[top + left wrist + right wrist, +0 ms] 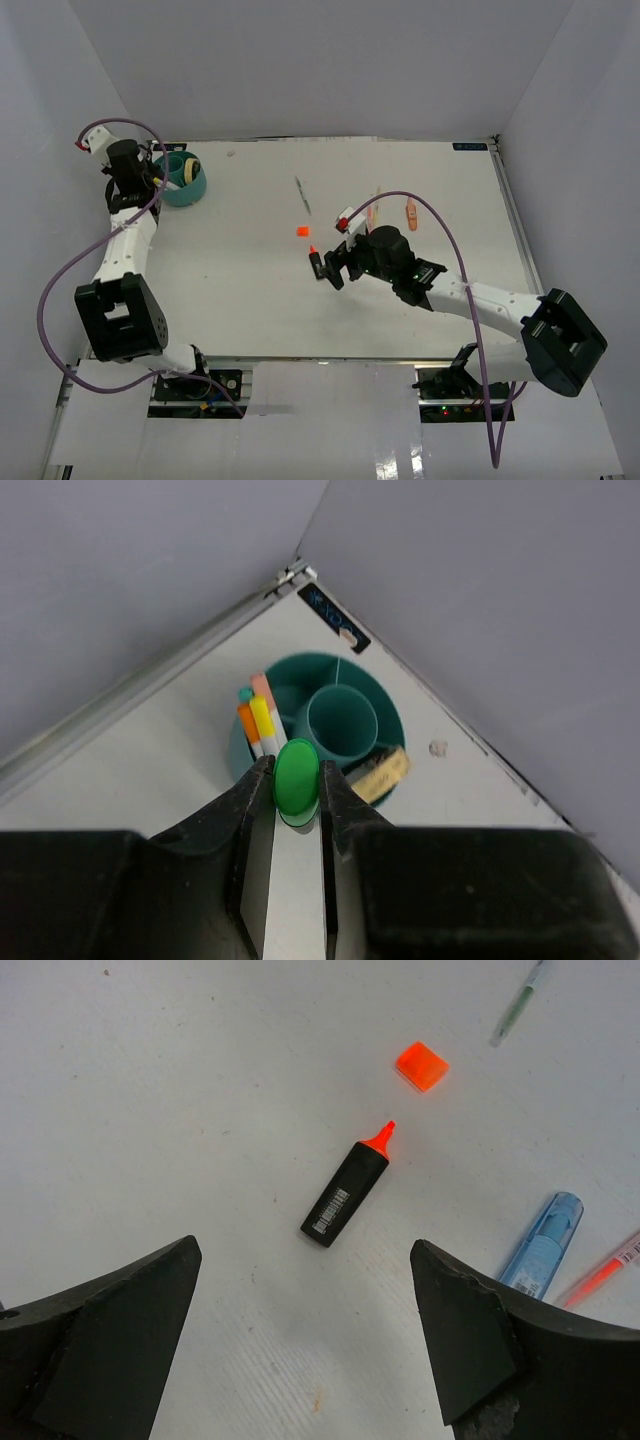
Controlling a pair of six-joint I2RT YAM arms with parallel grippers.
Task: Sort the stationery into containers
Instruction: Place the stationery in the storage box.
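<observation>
Both my claws show. Low in the left wrist view, my left claw (pixel 296 772) is clamped on a green highlighter (pixel 297 782). Just above it in the frame sits the teal cup (pixel 388 708), with orange, yellow and pink pens (pixel 258 720) standing in its left compartment. My right claw (pixel 302 1248) is spread wide over the table (pixel 150 1080). A black highlighter (pixel 345 1195) with an orange tip lies mid-frame between its fingers, an orange cap (pixel 421 1065) lies beyond, and a blue pen (pixel 543 1245) lies at right.

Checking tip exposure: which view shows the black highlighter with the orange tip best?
Right wrist: the highlighter lies whole and centred, tip and label clear. Top external shows it whole but small; left wrist shows none of it.
</observation>
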